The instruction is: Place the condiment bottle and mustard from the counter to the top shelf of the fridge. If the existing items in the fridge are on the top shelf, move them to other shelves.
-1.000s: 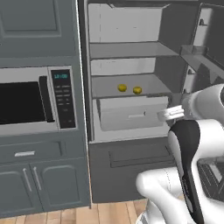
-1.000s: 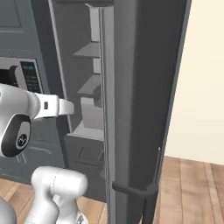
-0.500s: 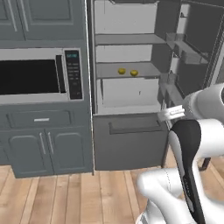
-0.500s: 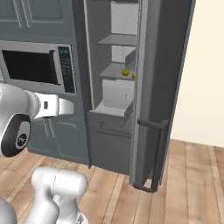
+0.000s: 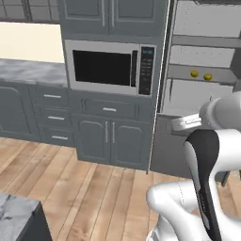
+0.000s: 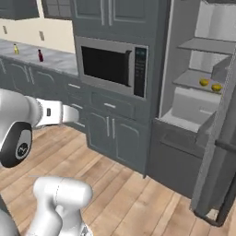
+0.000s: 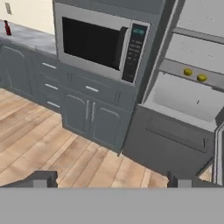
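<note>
Well, wooden floor [image 5: 70,179] meets dark cabinets [image 5: 108,136], marbled counter [image 6: 50,57].

You're facing dark grey cabinets [image 5: 110,136] with a built-in microwave [image 5: 113,68], drawers [image 5: 52,115] to its left, pale cream wall [image 5: 30,42] behind, and light wood plank floor [image 5: 80,188] running underneath

A: What's inside the open fridge [image 5: 207,56]?
B: Two lemons [image 5: 200,75] — side by side on a grey shelf, above the pale drawer [image 5: 200,96].
A: And left of it?
B: The microwave [image 5: 112,67] — then the counter [image 5: 28,73].
</note>
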